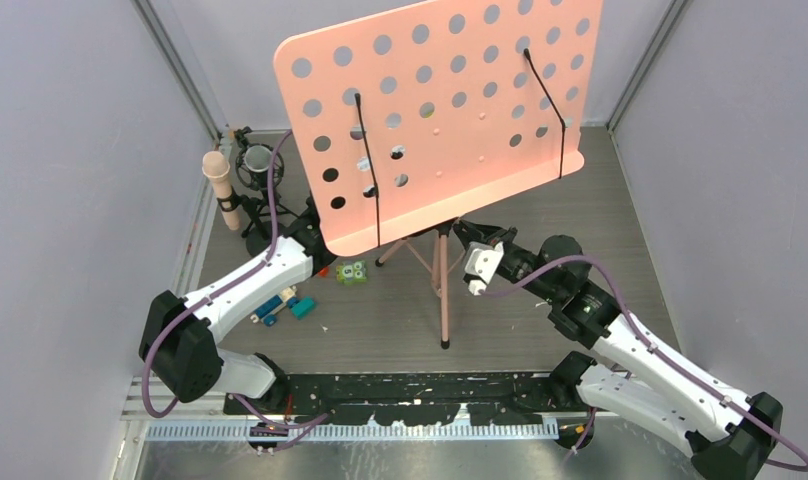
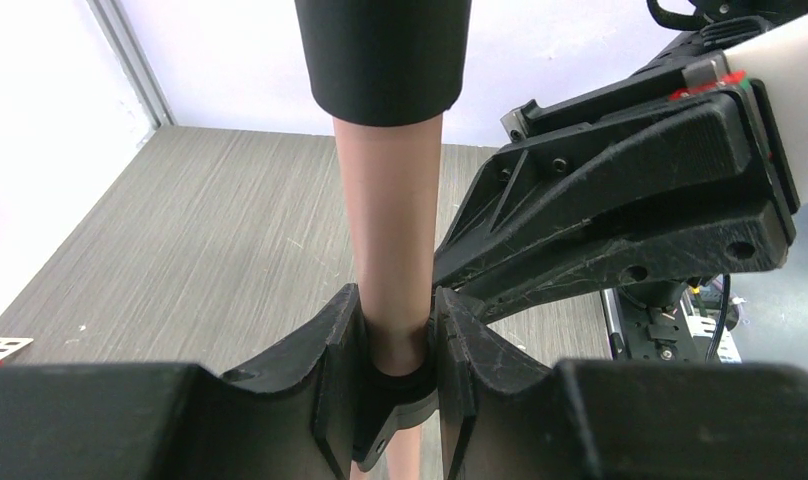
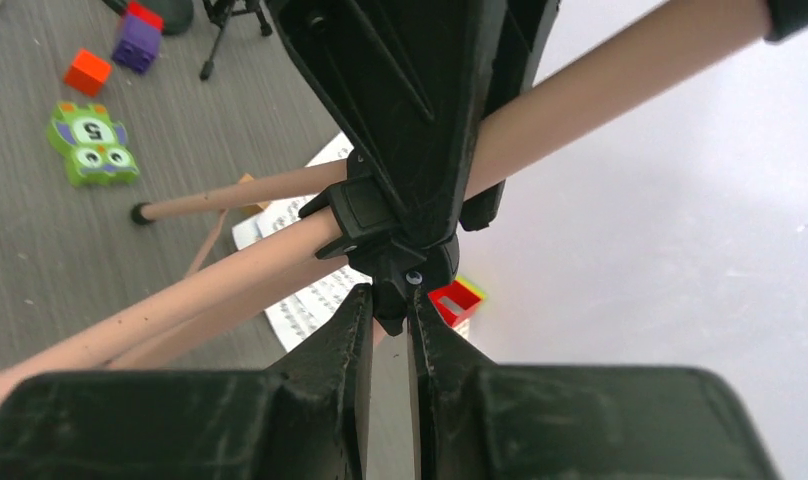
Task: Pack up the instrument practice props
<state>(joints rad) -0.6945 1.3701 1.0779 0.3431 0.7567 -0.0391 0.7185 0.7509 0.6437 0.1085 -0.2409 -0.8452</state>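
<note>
The pink music stand stands mid-table on its tripod, and its perforated desk (image 1: 440, 110) fills the top view. My left gripper (image 2: 395, 335) is shut on the stand's pink pole (image 2: 390, 220), just above a black collar. In the top view its fingers are hidden under the desk. My right gripper (image 3: 388, 305) is shut on the black tripod hub (image 3: 400, 265), where the pink legs (image 3: 230, 195) meet, and it also shows in the top view (image 1: 464, 234). White sheet-music pages (image 3: 315, 305) lie on the table beneath the stand. The beige-pink microphone (image 1: 220, 185) stands upright at the far left.
A black mic holder (image 1: 256, 164) stands behind the microphone. Toy blocks lie around the stand: a green owl block (image 3: 90, 145), an orange block (image 3: 87, 72), a purple block (image 3: 138, 40), a red block (image 3: 455, 300) and blue ones (image 1: 280, 305). Grey walls close in on both sides.
</note>
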